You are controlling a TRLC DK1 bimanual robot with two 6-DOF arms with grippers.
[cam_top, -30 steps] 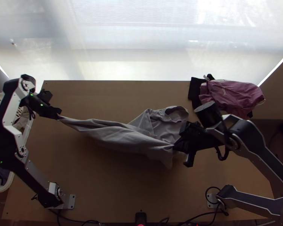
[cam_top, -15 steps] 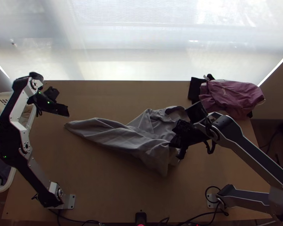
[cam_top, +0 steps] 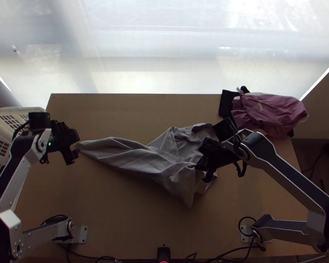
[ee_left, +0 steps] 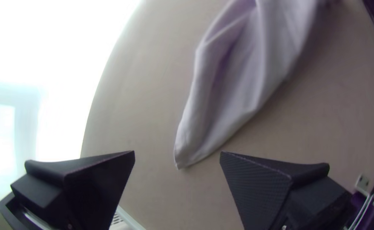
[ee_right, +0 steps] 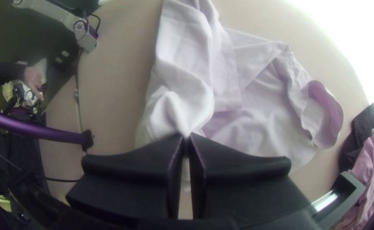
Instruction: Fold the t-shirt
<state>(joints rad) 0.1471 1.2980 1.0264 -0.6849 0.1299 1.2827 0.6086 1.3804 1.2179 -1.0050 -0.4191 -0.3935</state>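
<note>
The light grey t-shirt lies bunched and creased across the middle of the table, narrowing to a point at its left end. My left gripper is at that pointed end in the top view. In the left wrist view, the left gripper stands open, with the shirt's tip a little beyond its fingers and untouched. My right gripper is over the shirt's right part. In the right wrist view, the right gripper is shut on a raised fold of the shirt.
A pink garment and a black cloth lie heaped at the table's back right corner. A white basket stands beyond the left edge. A small black device sits at the near edge.
My left gripper has let go of the shirt's left end, moved off and come back nearer its tip, turned and open. The right gripper has shifted slightly left with the fold.
</note>
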